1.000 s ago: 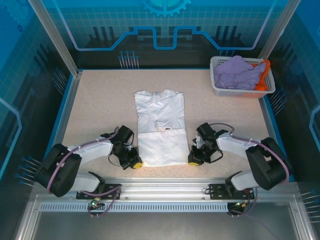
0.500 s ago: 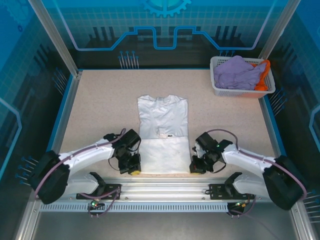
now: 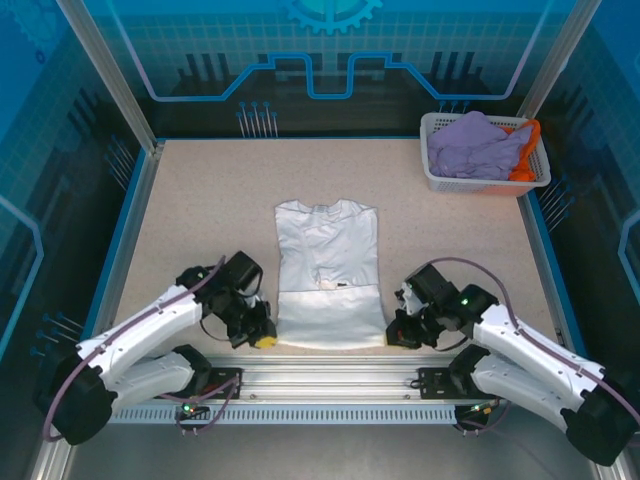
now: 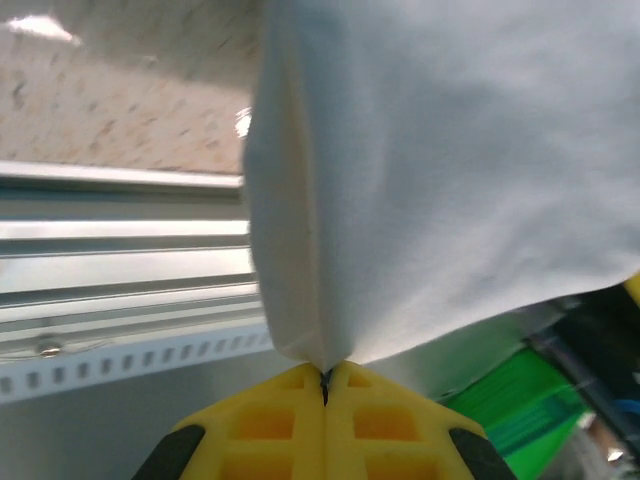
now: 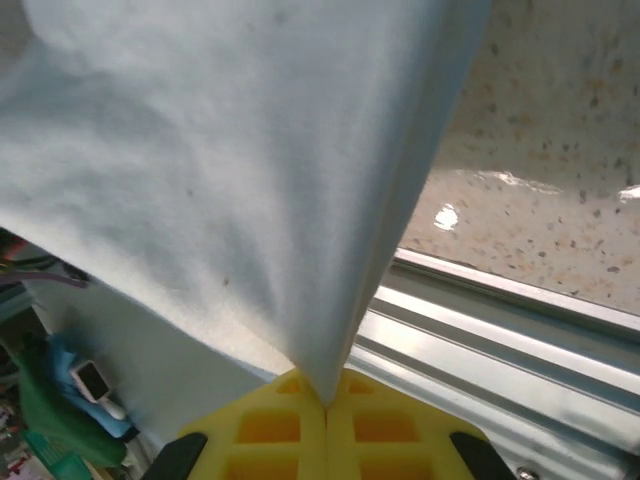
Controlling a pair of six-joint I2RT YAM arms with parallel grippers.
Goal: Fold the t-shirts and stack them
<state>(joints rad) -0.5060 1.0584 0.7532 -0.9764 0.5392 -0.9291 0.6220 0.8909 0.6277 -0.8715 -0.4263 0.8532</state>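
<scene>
Two arms, three t-shirts, one basket, one desk.

1. White t-shirt (image 3: 329,255): lies lengthwise on the middle of the speckled desk (image 3: 200,200), collar toward the far side, with a small dark mark on the chest. Its near part shows as a brighter band across the full width. Both near corners are gripped.
2. Left fingers (image 3: 265,340): yellow, pinched tight on the near left corner of the white t-shirt. In the left wrist view, the cloth (image 4: 430,180) rises from the seam between the closed fingers (image 4: 270,425), with the metal rail (image 4: 120,240) and desk behind.
3. Right fingers (image 3: 397,336): clamped likewise on the near right corner. In the right wrist view, the cloth (image 5: 220,180) fans out from the closed yellow fingers (image 5: 270,425), beside the rail (image 5: 480,330).
4. White lattice basket (image 3: 480,185): stands at the far right corner of the desk, well apart from the white t-shirt.
5. Lavender t-shirt (image 3: 475,145): heaped in the basket.
6. Orange t-shirt (image 3: 528,152): in the basket, at its right side, against the lavender one.
</scene>
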